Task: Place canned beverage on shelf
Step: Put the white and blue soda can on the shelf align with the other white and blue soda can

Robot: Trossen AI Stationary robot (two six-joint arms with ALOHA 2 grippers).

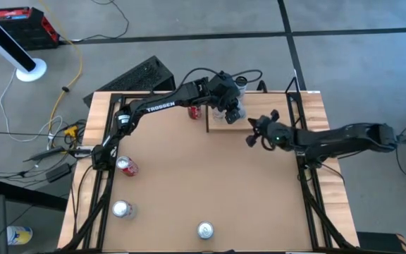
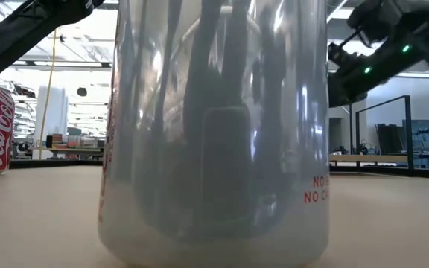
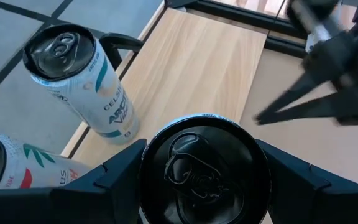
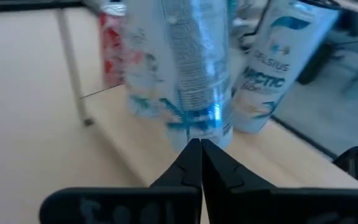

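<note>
The overhead view alone takes in the whole table: three cans stand well apart near its front and left edges, one red and two silver-topped, and a red cola can sits just beside the shelf at the far edge. The left gripper is over the shelf. Only its wrist camera shows why: the two fingers clamp a dark-topped can from both sides, above the pale plank. A white and teal can stands at the shelf's outer edge, with another can cut off beside it.

The right gripper, fingers pressed together, hovers just off the shelf, pointing at the held can. Its camera shows that can blurred.

The table-level view is almost filled by a pale can, too close to make out.
</note>
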